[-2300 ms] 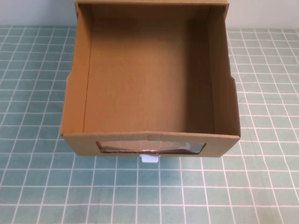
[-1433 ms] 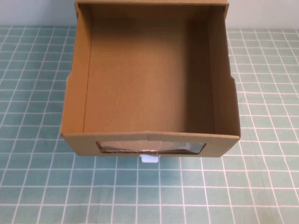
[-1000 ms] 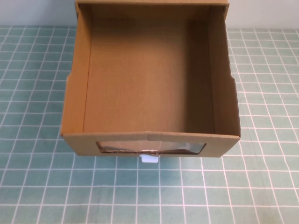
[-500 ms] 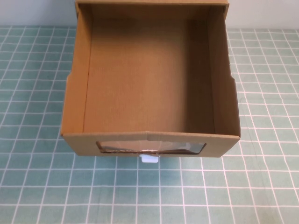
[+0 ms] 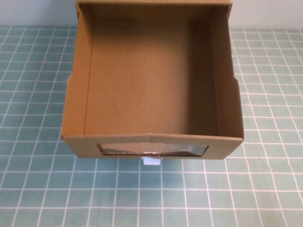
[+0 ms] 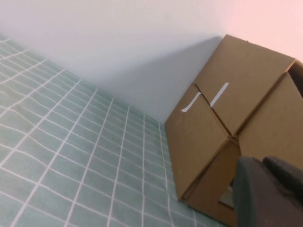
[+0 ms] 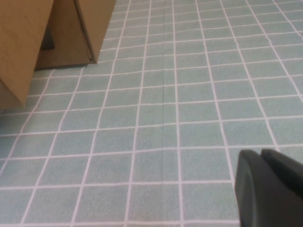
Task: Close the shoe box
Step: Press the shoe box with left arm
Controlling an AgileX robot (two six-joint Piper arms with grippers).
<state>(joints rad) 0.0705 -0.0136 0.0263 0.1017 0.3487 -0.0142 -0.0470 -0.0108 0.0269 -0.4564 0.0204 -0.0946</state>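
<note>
The shoe box's brown cardboard drawer (image 5: pixel 75 94) stands pulled out toward me in the high view, open and empty inside. Its front panel carries a clear window (image 5: pixel 151 150) with a small white tab (image 5: pixel 151 161) below it. The outer sleeve (image 5: pixel 154 2) shows at the far edge. Neither arm shows in the high view. In the left wrist view my left gripper (image 6: pixel 262 161) is shut and empty, beside the box (image 6: pixel 203 137). In the right wrist view my right gripper (image 7: pixel 260 153) is shut and empty above the mat, apart from the box (image 7: pixel 28 38).
A teal mat with a white grid (image 5: pixel 265 189) covers the table around the box. A pale wall (image 6: pixel 118 42) stands behind the box.
</note>
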